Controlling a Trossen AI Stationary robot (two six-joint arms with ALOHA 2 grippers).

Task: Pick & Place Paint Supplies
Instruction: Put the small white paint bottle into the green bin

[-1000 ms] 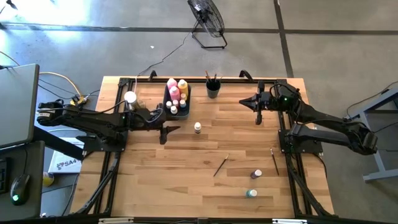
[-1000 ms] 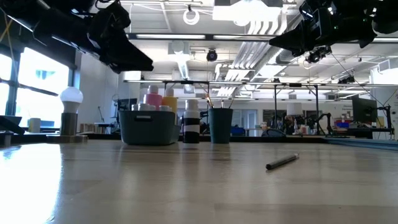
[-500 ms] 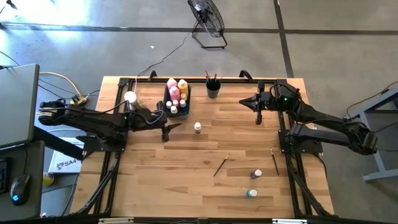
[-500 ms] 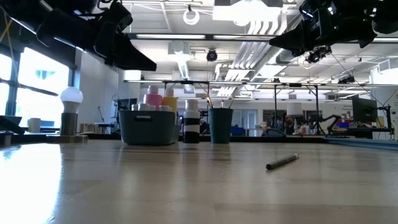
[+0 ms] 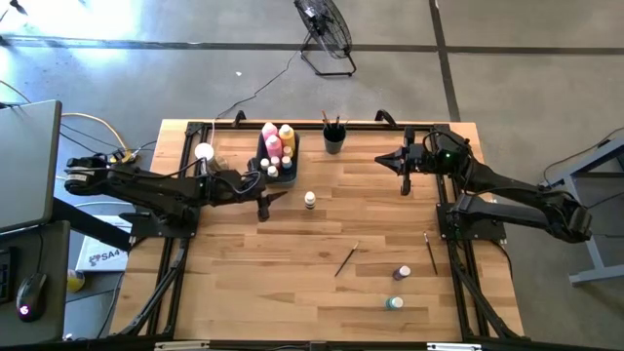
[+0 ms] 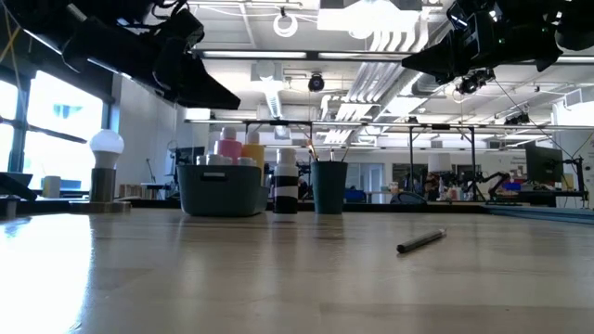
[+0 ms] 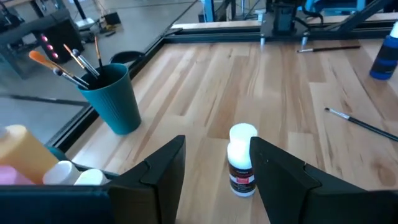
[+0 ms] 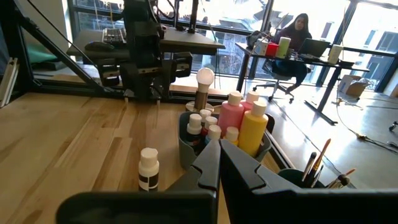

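A small white-capped paint bottle with a dark label (image 5: pixel 310 200) stands upright on the table; it also shows in the left wrist view (image 7: pixel 241 160). My left gripper (image 5: pixel 265 201) is open and empty, hovering just to the left of the bottle, its fingers pointing toward it (image 7: pixel 214 180). My right gripper (image 5: pixel 405 174) is shut and empty, raised above the table's far right part (image 8: pixel 219 163). A dark bin (image 5: pixel 277 158) at the far side holds the tall pink and yellow squeeze bottles and small bottles. A teal cup (image 5: pixel 334 140) holds brushes.
Two loose brushes (image 5: pixel 346 259) (image 5: pixel 430 252) and two small bottles (image 5: pixel 402 274) (image 5: pixel 393 303) lie on the near right part of the table. A white knob on a tan base (image 5: pixel 204 152) stands left of the bin. Bare wood lies between the bottle and the brushes.
My left gripper has moved a little toward the table's right edge, closer to the small dark-labelled bottle, staying open. The bottle has not moved.
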